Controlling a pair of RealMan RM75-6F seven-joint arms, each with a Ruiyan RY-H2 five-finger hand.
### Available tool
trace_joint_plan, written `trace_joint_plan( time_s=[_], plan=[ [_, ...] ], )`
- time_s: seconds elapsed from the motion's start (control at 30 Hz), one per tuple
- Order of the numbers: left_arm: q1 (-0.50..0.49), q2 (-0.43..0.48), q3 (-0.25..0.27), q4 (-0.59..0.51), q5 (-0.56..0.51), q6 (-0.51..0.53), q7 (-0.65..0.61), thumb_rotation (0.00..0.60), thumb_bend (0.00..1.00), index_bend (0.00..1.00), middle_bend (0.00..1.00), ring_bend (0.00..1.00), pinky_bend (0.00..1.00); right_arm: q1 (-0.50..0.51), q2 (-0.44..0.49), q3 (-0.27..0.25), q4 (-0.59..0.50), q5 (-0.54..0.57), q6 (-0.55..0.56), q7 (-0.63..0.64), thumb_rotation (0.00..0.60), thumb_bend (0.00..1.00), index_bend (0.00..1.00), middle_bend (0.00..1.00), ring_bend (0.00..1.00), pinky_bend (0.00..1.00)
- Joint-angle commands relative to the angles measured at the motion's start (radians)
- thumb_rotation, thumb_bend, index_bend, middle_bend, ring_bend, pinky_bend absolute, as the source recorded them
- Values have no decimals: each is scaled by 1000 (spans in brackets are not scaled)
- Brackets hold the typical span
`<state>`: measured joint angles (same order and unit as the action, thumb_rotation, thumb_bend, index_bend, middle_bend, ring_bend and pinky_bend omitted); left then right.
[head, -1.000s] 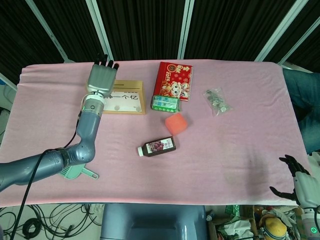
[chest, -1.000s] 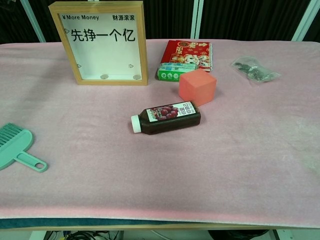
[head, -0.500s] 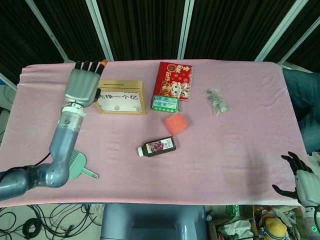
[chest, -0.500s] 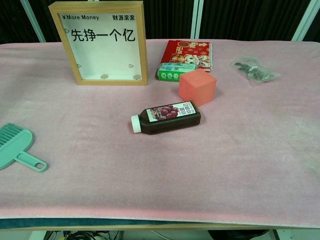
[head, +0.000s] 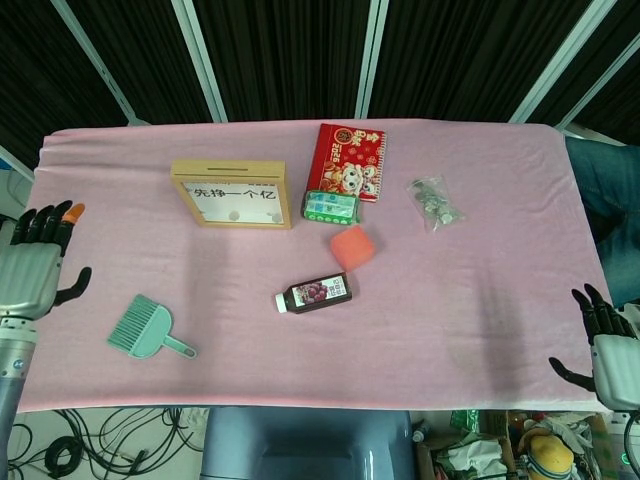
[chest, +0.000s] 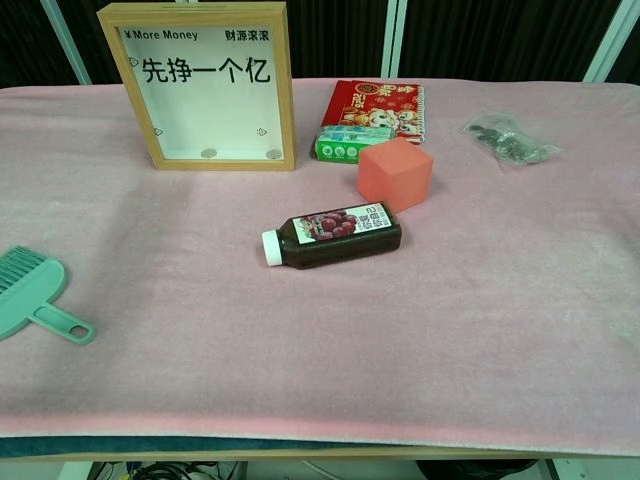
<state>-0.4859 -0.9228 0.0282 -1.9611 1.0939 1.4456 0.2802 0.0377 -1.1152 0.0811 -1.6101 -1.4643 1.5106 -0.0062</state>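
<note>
My left robot hand (head: 30, 268) was wide and held nothing. The green hand brush (head: 146, 331) lay nearest, to its right, handle pointing right and toward the front edge.

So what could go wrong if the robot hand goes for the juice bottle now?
The juice bottle lies on its side, so it might roll away when touched. The orange cube sits close beside it and could get bumped. Both hands are far off: the left robot hand and right robot hand hang open at the table's edges, so a long reach may brush the green brush.
</note>
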Motion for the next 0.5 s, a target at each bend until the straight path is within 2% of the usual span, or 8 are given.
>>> trace_joint_plan(
  time_s=[0.03,0.3,0.5],
  plan=[
    [81,-34,66,103,100,44,-110,600,371,0,17,0,6,-2,-3,-2,6,-18,15,1,600,71,69,0,104,201],
    [164,-89,97,227,262,92,-303,600,371,0,16,0,5,-4,-14,-7,15,-40,31,-8,600,70,69,0,105,201],
    [207,-84,92,257,311,137,-335,600,370,0,13,0,5,-2,-16,-4,16,-30,22,-5,600,71,70,0,105,201]
  ],
)
